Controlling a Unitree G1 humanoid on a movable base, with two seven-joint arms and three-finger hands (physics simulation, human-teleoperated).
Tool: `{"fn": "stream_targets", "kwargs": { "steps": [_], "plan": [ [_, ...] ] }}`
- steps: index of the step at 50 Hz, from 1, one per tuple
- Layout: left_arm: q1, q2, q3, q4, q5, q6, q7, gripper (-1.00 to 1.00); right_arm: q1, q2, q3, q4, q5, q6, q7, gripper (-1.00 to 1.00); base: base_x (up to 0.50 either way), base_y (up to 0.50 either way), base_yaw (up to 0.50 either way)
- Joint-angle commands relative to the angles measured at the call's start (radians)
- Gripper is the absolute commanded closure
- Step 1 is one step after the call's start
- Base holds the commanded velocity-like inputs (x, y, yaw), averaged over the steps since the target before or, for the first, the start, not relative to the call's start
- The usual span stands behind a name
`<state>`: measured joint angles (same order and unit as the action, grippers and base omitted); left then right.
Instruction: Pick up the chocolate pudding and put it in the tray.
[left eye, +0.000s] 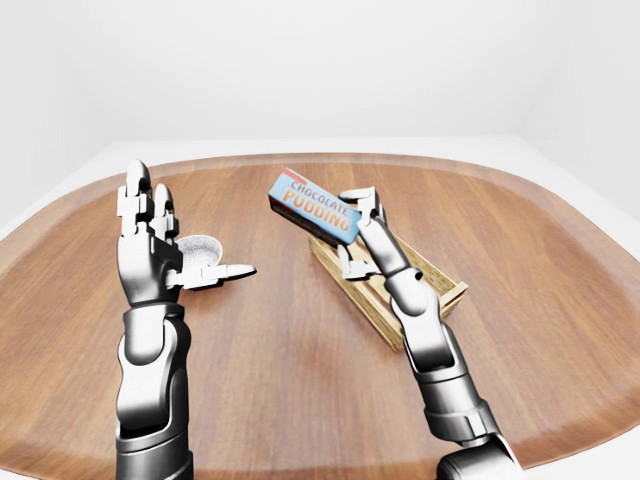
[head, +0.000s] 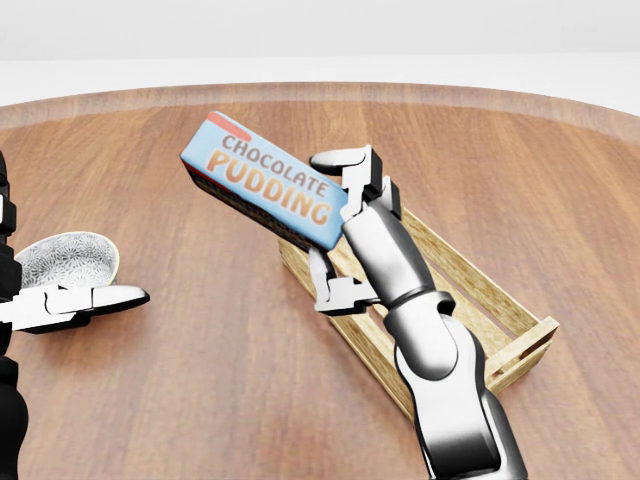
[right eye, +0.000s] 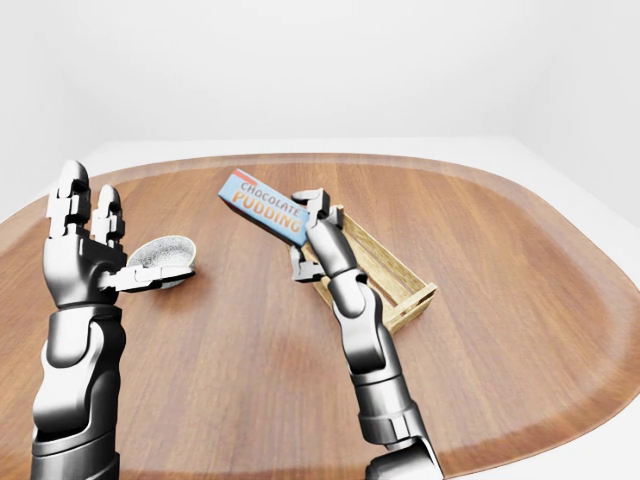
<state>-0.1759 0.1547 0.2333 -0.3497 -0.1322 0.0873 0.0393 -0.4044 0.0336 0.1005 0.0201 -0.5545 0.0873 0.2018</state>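
The pudding (head: 265, 181) is gripped at its right end by the right hand (head: 345, 235), fingers closed over the top edge and under the bottom of the box. The box is carried clear of the table (head: 180, 400), tilted, its left end raised and its label turned toward the head camera. In the head view it is seen over the far left corner of the tray (head: 515, 335), though whether it truly stands above the tray's inside or just left of it cannot be settled from that view alone; in the left-eye view it appears over the tray's far left end as well.

The pick-up part of the task is judged done: the box is lifted and nothing of it touches the wood. The placing part is judged not yet done: the tray's slatted floor, as far as it shows past the arm, is seen bare, and the box is held well above the rim.

What is left, as a judgement, is the carry to the right until the box is over the middle of the tray, a lowering between the walls, and the opening of the fingers. The tilt may need to be levelled so that the long box lies along the tray and does not catch a wall.

The left hand (left eye: 150, 245) is held up at the left, open and empty, fingers spread. A bowl (right eye: 160, 253) rests on the table near it, well apart from the tray, and plays no part.
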Motion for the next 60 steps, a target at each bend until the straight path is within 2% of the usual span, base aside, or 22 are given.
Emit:
{"fn": "stream_targets", "kwargs": {
  "steps": [1,15,40,60],
  "plan": [
    [-0.002,-0.005,0.011,0.006,-0.037,0.0,-0.008,-1.0,0.01,-0.034,-0.039,-0.045,0.094,0.0,-0.014,1.0,0.0,0.0,0.0],
    [-0.001,-0.004,0.014,-0.013,-0.04,0.0,-0.007,-1.0,0.021,-0.081,-0.083,-0.128,0.125,0.0,0.013,1.0,0.0,0.0,0.0],
    [-0.006,-0.003,0.012,-0.003,-0.038,0.0,-0.005,-1.0,0.05,-0.161,-0.173,-0.163,0.196,0.0,0.002,1.0,0.0,0.0,0.0],
    [-0.001,-0.006,0.009,0.008,-0.032,0.0,-0.008,-1.0,0.089,-0.195,-0.22,-0.219,0.241,0.0,0.006,1.0,0.0,0.0,0.0]
  ]
}}
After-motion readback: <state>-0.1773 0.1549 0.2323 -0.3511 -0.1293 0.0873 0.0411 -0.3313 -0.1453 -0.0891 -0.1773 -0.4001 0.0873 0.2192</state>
